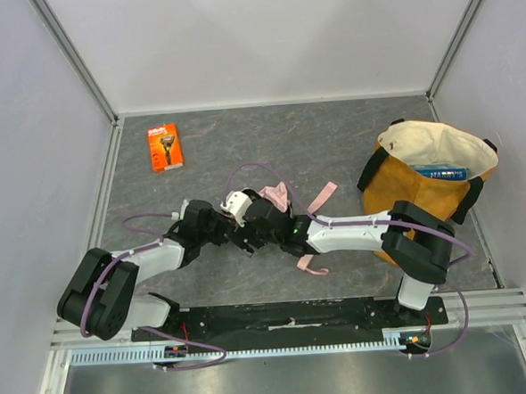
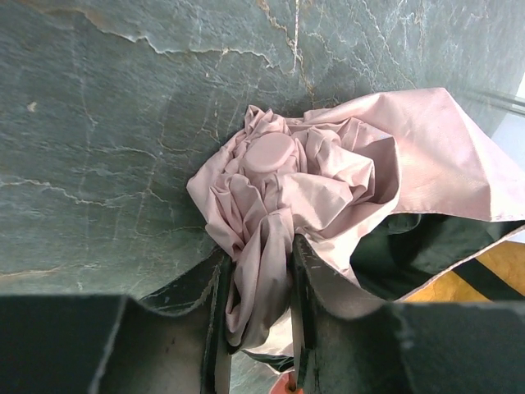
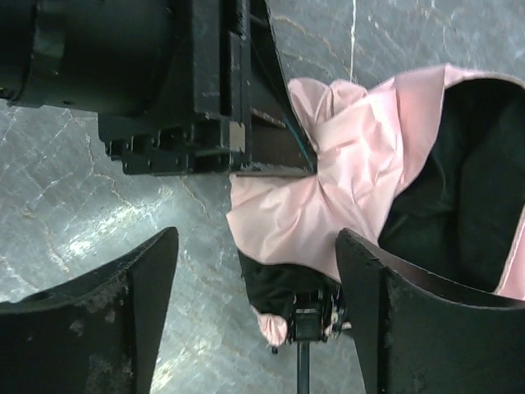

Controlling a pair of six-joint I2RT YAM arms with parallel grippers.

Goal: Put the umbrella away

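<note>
Lying on the desk (image 1: 331, 139) between my two arms, the pink umbrella (image 1: 276, 196) runs far to near, bunched cloth end away, loop end (image 1: 310, 265) toward me. My left claw (image 2: 258, 275) pinches its cloth. My right claw (image 3: 256, 246) is spread over it.

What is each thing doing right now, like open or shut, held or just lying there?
umbrella: folded down, fabric crumpled, lying on the table
left gripper: shut on the umbrella's fabric
right gripper: open, straddling the fabric
tote bag: upright, mouth open, blue box inside
orange packet: lying flat, nothing touching it
</note>
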